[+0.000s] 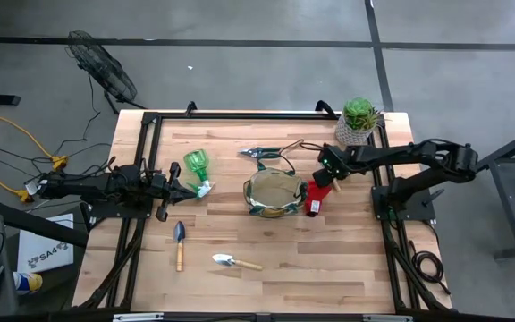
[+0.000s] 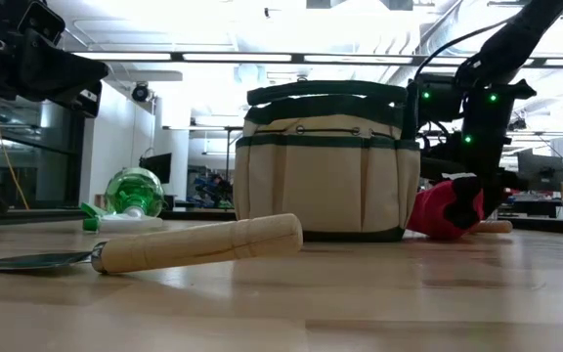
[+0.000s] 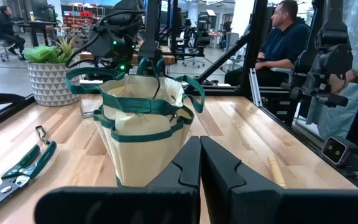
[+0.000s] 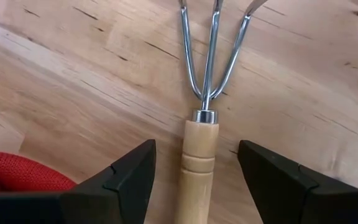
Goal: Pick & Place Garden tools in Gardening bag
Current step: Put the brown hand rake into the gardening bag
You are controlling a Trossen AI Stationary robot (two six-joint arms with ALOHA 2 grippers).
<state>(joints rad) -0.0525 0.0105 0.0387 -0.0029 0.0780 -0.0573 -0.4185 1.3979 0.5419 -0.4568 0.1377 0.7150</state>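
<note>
The tan gardening bag [image 1: 274,192] with green trim stands upright mid-table; it also shows in the low view [image 2: 325,161] and the left wrist view [image 3: 145,124]. My right gripper [image 1: 327,179] is open just right of the bag. Its fingers [image 4: 129,180] stand on either side of a hand rake's wooden handle [image 4: 197,168] without touching it; the rake lies flat on the table. A red item [image 1: 315,200] lies beside the rake. My left gripper [image 1: 184,186] is shut and empty [image 3: 200,142], next to the green spray bottle [image 1: 197,168], which lies on its side.
Green-handled pruners [image 1: 262,152] lie beyond the bag. Two wooden-handled trowels [image 1: 179,243] [image 1: 236,262] lie toward the near edge. A succulent in a pale pot [image 1: 357,121] stands at the far right corner. People sit in the room beyond the table [image 3: 284,37].
</note>
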